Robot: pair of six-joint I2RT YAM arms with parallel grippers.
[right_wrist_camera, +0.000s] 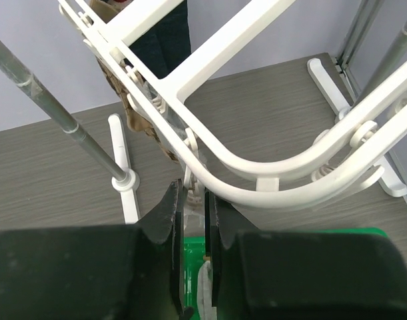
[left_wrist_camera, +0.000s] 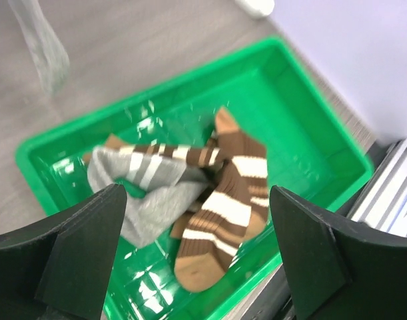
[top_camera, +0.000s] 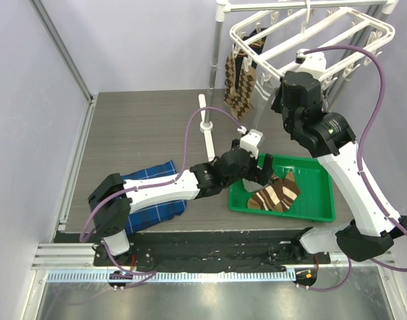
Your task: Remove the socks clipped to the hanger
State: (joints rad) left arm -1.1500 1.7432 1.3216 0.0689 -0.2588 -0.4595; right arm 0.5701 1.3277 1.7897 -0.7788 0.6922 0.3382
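White hanger (right_wrist_camera: 233,41) hangs at 1 o'clock, argyle socks (top_camera: 240,90) clipped beneath. Brown striped socks (left_wrist_camera: 233,207) and grey sock (left_wrist_camera: 153,200) lie crumpled at 4 o'clock.

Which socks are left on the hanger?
The brown argyle socks, dark navy sock and a grey sock, hanging from clips; the striped socks and other grey sock lie in the green tray.

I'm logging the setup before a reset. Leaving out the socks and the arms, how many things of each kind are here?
green tray: 1
blue plaid cloth: 1
white drying hanger: 1
metal pole stand: 1
Total: 4
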